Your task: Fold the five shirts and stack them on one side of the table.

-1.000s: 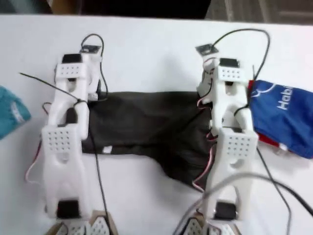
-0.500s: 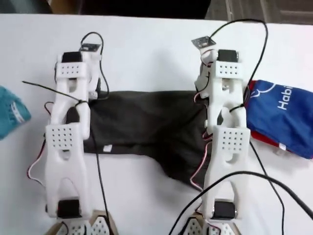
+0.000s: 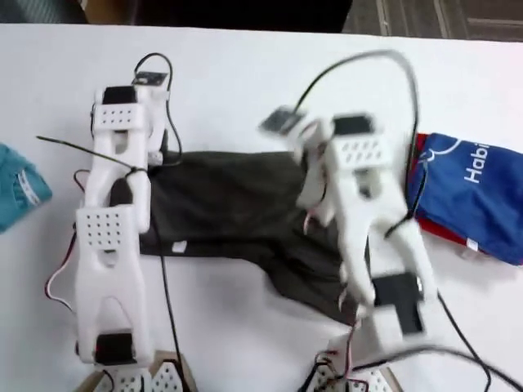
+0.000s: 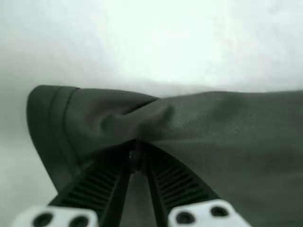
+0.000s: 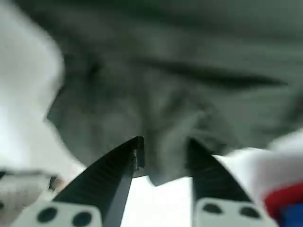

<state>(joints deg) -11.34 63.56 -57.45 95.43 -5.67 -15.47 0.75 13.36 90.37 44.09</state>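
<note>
A dark grey shirt (image 3: pixel 237 208) lies spread across the middle of the white table (image 3: pixel 245 73). My left gripper (image 3: pixel 157 157) is at the shirt's left edge. In the left wrist view this gripper (image 4: pixel 136 158) is shut on a bunched fold of the dark shirt (image 4: pixel 213 127), and the hem curls beside it. My right gripper (image 3: pixel 315 192) hangs over the shirt's right part. The right wrist view shows that gripper (image 5: pixel 163 156) open just above the dark cloth (image 5: pixel 165 85), with nothing held between its fingers.
A folded blue shirt (image 3: pixel 470 192) lies on something red (image 3: pixel 445 233) at the table's right side. A teal shirt (image 3: pixel 20 188) sits at the left edge. Cables loop over both arms. Bare table lies beyond the arms.
The right arm has swung left and inward from the dark shirt's right edge, now blurred over the cloth. The left arm and its hold on the shirt are unchanged.
</note>
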